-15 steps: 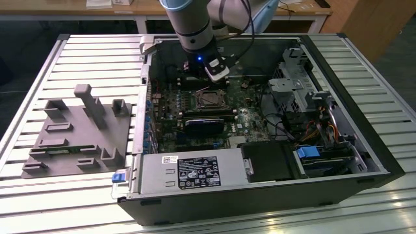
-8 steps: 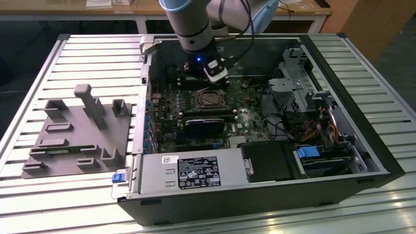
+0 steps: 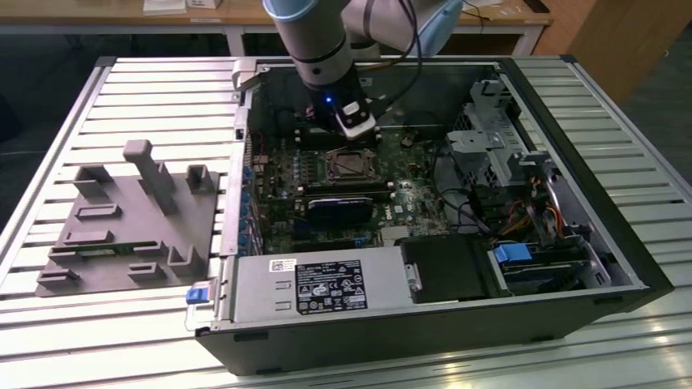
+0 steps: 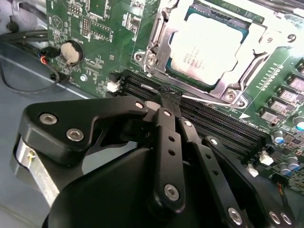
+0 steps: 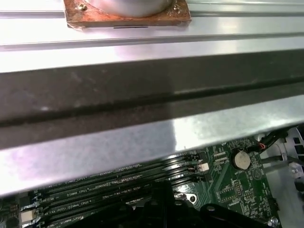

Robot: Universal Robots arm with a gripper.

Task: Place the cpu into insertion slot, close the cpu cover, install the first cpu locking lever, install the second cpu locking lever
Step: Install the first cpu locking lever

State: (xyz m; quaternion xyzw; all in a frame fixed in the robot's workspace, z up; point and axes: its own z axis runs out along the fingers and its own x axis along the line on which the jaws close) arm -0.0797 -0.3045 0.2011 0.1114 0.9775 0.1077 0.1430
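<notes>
Second wrist view: my gripper (image 4: pixel 167 96) is pressing its fingers together, tips touching the lever (image 4: pixel 209 100).
Board (image 4: pixel 95 28): the chip (image 4: pixel 209 45) is sitting under the closed cover (image 4: pixel 166 42).

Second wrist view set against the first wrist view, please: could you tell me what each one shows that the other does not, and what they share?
The second wrist view gives the cpu, framed by the silver cpu cover, and a thin metal lever running from the gripper along the cover's edge. The first wrist view gives the case's metal wall and a copper-coloured plate beyond it. Both wrist views show the long black memory slots, the coin battery and the green board.
</notes>
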